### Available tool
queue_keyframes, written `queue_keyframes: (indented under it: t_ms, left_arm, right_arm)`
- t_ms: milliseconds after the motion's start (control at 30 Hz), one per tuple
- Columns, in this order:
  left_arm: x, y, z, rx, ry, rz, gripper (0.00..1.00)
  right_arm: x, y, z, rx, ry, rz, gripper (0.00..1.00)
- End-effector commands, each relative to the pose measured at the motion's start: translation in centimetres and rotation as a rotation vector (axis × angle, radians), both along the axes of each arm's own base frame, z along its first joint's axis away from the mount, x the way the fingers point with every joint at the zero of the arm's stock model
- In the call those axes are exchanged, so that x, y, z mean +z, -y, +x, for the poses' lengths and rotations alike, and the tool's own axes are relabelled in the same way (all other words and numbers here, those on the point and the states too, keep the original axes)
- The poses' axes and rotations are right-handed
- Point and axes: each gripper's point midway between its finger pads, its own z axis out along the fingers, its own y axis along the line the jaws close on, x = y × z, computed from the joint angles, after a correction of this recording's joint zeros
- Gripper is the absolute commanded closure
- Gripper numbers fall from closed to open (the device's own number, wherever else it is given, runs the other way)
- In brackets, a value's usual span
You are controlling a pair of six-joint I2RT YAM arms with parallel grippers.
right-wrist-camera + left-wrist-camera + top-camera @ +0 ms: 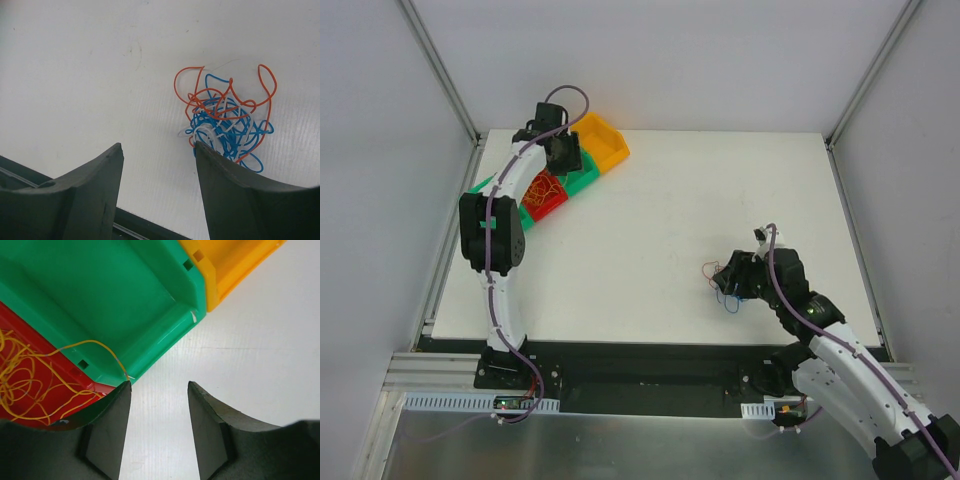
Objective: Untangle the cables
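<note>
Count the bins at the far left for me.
4: yellow bin farthest, green bin next, then red bin, second green bin nearest, in a row. A green edge behind the left arm is the fourth.

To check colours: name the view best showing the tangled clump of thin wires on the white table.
Right wrist: the orange, blue and white wire clump is close, strands distinct. Top external: tiny. Left wrist: absent.
</note>
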Motion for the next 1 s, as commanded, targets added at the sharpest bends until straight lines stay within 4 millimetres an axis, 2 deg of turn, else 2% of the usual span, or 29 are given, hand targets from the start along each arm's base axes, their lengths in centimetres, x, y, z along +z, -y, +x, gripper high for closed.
queue_keyframes:
  t_ms: [0, 67, 133, 267, 433, 633, 700, 767, 833, 967]
  left_arm:
    - [0.9, -2.6, 1.3, 0.079, 0.061, 0.256, 0.52]
    - [0.7, -3.0, 1.3, 0.111, 0.062, 0.319, 0.53]
    - [0.6, -3.3, 1.3, 0.137, 0.063, 0.358, 0.58]
    - [-0.2, -3.4, 1.3, 0.139, 0.051, 0.374, 0.63]
    - [-1.3, -3.5, 1.2, 0.129, 0.030, 0.390, 0.64]
    - [-1.3, -3.4, 1.5, 0.128, 0.032, 0.387, 0.60]
    - [-1.1, -3.8, 1.5, 0.144, 0.037, 0.405, 0.67]
    - [-0.7, -4.4, 1.3, 0.171, 0.043, 0.428, 0.87]
    - [0.1, -4.9, 1.2, 0.192, 0.062, 0.442, 0.99]
    - [1.5, -5.9, 1.3, 0.237, 0.094, 0.449, 1.00]
  right_arm:
    - [-0.1, 0.1, 0.0, -0.016, -0.006, 0.014, 0.39]
    - [-0.1, 0.1, 0.0, -0.018, -0.005, 0.014, 0.38]
    - [-0.2, 0.0, 0.0, -0.014, -0.010, 0.017, 0.38]
    - [-0.2, -0.1, 0.0, -0.013, -0.006, 0.023, 0.38]
    - [-0.5, -0.3, 0.0, -0.010, -0.016, 0.033, 0.38]
    - [-0.3, -0.3, 0.1, -0.012, -0.010, 0.036, 0.38]
    - [-0.2, -0.3, 0.1, -0.012, -0.007, 0.039, 0.39]
    - [-0.2, -0.4, 0.0, -0.010, -0.008, 0.041, 0.38]
    - [-0.5, -0.3, 0.0, -0.012, -0.014, 0.040, 0.39]
    - [-0.7, -0.4, -0.1, -0.010, -0.018, 0.044, 0.38]
